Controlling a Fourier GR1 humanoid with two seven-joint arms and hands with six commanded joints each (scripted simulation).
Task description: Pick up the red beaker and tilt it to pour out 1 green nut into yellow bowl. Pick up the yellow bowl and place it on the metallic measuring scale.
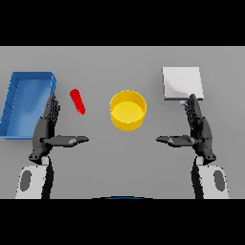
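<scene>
- We see the red beaker [77,101] lying on the grey bench [122,158], a slim red shape whose long axis runs from upper left to lower right; it rests between the blue tray [9,107] and the yellow bowl [128,110], apart from both.
- Our left hand [48,130] hovers just below and left of the beaker, fingers straight and pointing away from us, thumb stretched toward the middle, holding nothing; the beaker lies forward and a little inward of it.
- Our right hand [198,130] mirrors that pose on the far side, fingers straight, thumb inward, empty; its fingertips sit just under the near edge of the metallic measuring scale [182,83], which lies well apart from the beaker.
- We judge the left hand plainly the nearer for the pick; the reach is short, forward and slightly right.
- The bowl stands in the middle, between the two hands; we cannot make out any green nut.
</scene>
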